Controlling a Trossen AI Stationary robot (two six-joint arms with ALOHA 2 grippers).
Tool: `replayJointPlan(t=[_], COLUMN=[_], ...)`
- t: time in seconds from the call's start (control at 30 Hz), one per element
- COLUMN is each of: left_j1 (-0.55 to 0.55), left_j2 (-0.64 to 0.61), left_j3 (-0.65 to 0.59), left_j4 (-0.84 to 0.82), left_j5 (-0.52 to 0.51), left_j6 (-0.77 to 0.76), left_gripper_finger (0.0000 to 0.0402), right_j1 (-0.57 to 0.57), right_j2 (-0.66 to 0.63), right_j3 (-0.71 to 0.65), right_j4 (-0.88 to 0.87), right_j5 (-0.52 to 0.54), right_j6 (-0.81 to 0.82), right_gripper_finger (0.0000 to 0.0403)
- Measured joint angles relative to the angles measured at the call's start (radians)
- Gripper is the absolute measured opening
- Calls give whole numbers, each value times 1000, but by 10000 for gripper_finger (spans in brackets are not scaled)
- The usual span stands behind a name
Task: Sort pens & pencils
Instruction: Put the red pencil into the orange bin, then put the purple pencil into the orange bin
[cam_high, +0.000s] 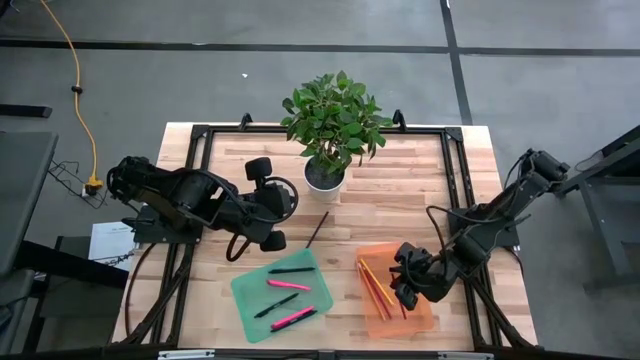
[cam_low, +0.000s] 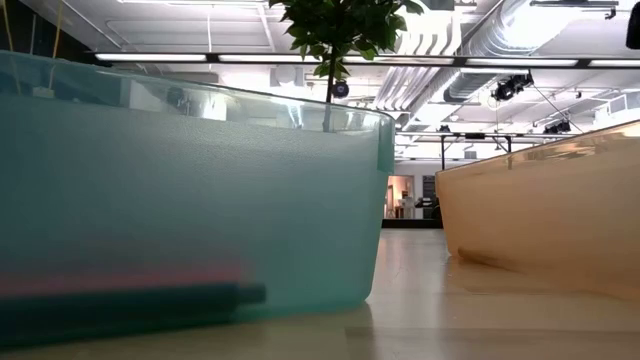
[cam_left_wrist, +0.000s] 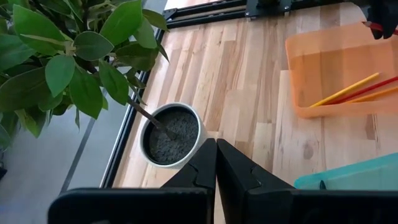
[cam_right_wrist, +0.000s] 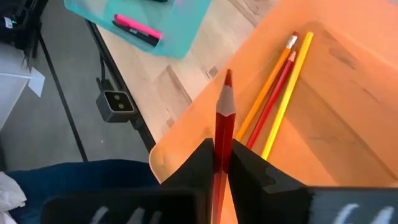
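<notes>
My right gripper (cam_high: 405, 283) hangs over the orange tray (cam_high: 420, 315) and is shut on a red pencil (cam_right_wrist: 224, 118). Three more pencils, orange, red and yellow (cam_right_wrist: 280, 87), lie in that tray. The teal tray (cam_high: 248, 292) holds black and pink pens (cam_high: 290, 285). One dark pencil (cam_high: 317, 230) lies on the bare table between the trays and the plant pot. My left gripper (cam_left_wrist: 216, 168) is shut on nothing and hovers near the pot, above the table. My right gripper pinches the red pencil's shaft (cam_right_wrist: 222, 146) between its two fingers (cam_right_wrist: 202, 165). The pencil runs along the fingers, its sharpened tip (cam_right_wrist: 228, 78) sticking out ahead of them. The fingers slant down over the orange tray. The pencil's back end is hidden by the gripper.
A potted plant in a white pot (cam_high: 325, 177) stands at the table's far middle, its leaves spreading over the far edge. A black frame rail (cam_high: 200, 150) runs around the table top. In the low view the teal tray's wall (cam_low: 190, 190) and the orange tray's wall (cam_low: 540, 220) fill the foreground.
</notes>
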Motion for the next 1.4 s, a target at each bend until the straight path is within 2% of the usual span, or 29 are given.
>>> replayJointPlan(t=[0.37,0.57,0.7,0.87,1.03,1.2,1.4], left_j1=[0,0,0,0,1,0,1], left_j2=[0,-4,-43,-152,-284,-436,-619], left_j3=[0,0,-1,0,-6,-135,-484], left_j4=[1,-8,-65,-78,-104,-136,-93], left_j5=[5,30,26,-30,-42,-26,73], left_j6=[-4,5,-8,-35,-69,-173,-396], left_gripper_finger=[1,1,0,0,0,0,0], right_j1=[21,21,21,18,12,3,-7], right_j2=[0,0,0,-18,-111,-253,-401], right_j3=[0,0,0,0,1,2,2], right_j4=[0,1,19,34,49,57,51], right_j5=[-15,-14,47,116,309,524,630], right_j6=[31,33,26,-15,-73,-181,-315], right_gripper_finger=[119,143,145,145,145,144,144])
